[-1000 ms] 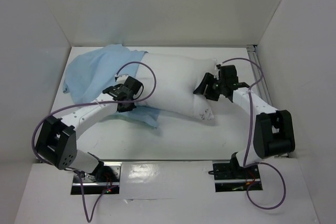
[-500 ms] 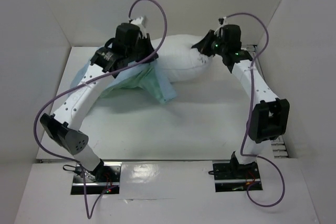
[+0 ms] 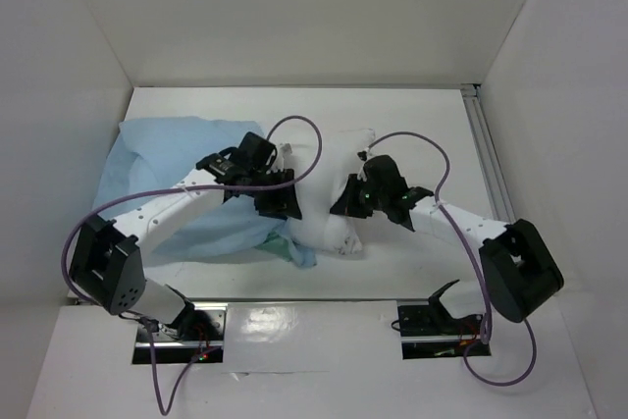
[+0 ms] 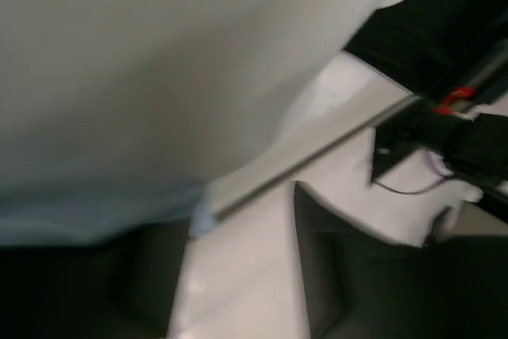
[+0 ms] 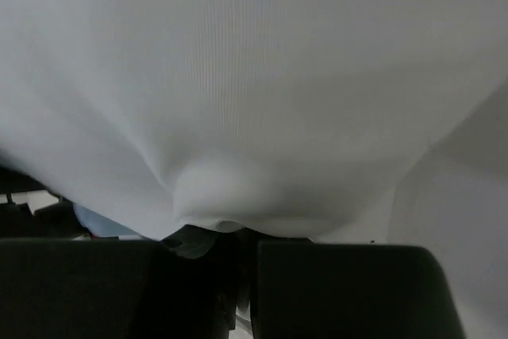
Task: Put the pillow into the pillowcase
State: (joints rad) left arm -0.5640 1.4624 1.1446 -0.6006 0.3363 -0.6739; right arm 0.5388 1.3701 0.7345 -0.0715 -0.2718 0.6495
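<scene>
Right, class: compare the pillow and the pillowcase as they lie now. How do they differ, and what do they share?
Colour: the pillow is plain white; the pillowcase is light blue, with a sea-green patch at its near edge. Shape: the pillow is plump and bunched; the pillowcase is thin, flat and wrinkled. Place: the pillow sits in the middle; the pillowcase spreads to the left. Both are soft cloth, and they touch.

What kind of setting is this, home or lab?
Probably a lab robot cell: plain white panels box in the table, and the left arm and right arm are bolted at its near edge. A pillow and pillowcase lie on it.
</scene>
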